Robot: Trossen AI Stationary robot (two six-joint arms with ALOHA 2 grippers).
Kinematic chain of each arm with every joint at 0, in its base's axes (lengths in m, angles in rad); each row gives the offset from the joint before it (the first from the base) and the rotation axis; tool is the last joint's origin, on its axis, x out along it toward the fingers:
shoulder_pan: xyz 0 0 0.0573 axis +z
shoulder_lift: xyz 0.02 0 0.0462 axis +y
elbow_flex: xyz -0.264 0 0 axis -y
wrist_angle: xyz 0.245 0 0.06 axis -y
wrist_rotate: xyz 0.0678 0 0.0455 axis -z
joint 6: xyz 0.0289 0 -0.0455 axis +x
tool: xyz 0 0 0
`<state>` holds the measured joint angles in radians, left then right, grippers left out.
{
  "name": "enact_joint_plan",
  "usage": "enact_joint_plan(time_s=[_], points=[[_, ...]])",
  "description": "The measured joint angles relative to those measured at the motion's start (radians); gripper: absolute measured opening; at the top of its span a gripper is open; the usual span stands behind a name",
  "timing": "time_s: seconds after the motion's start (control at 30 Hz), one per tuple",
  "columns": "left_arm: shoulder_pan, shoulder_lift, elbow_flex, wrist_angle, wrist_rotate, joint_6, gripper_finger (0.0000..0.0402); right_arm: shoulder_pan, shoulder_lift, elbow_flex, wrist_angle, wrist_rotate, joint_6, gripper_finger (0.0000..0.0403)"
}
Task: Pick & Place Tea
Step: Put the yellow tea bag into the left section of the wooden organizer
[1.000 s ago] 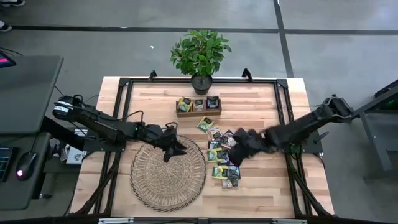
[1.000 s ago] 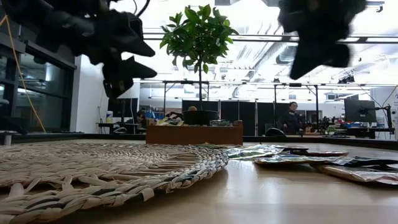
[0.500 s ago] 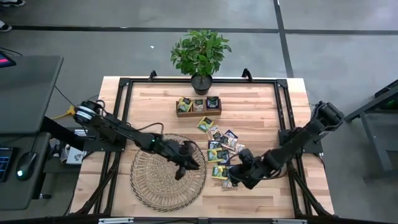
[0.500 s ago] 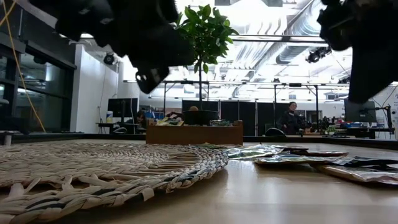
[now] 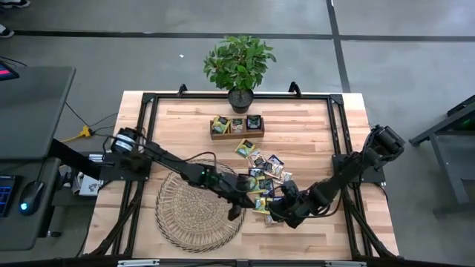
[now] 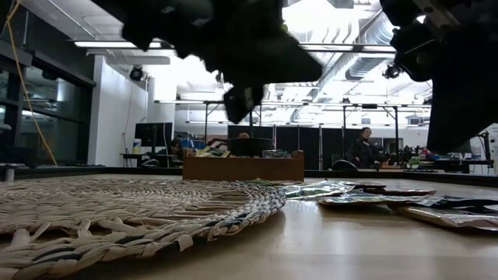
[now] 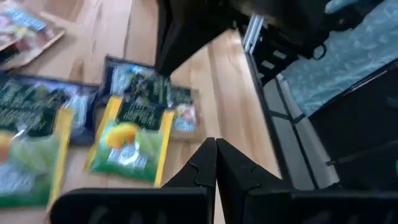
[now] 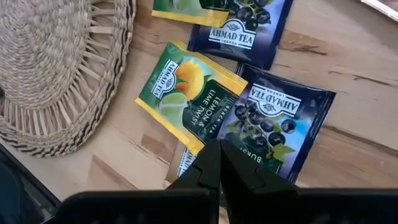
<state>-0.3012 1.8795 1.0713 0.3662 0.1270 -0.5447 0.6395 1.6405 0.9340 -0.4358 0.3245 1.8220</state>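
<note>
The tea sachets (image 5: 261, 178) are lying scattered on the wooden table (image 5: 304, 122), between the round wicker mat (image 5: 194, 211) and the right arm, below the wooden three-compartment tray (image 5: 237, 127). The left gripper (image 5: 239, 205) is hovering over the mat's right edge, just beside the sachets, its fingers (image 7: 205, 163) pressed together and holding nothing. The right gripper (image 5: 280, 208) is hanging above the lowest sachets, its fingers (image 8: 214, 163) also closed and empty, directly over a yellow lemon-lime sachet (image 8: 189, 96) and a navy blackcurrant sachet (image 8: 277, 127).
</note>
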Motion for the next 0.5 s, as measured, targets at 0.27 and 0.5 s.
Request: enact_joint_plan(time_s=[0.27,0.5], points=[[0.0,0.097,0.071,-0.084,0.022,-0.047,0.0,0.003,0.0,0.0,0.0,0.003,-0.001,0.0058],[0.007,0.131,0.075,-0.09,0.046,-0.06,0.0,0.003,0.0,0.0,0.037,0.004,0.003,0.0132]])
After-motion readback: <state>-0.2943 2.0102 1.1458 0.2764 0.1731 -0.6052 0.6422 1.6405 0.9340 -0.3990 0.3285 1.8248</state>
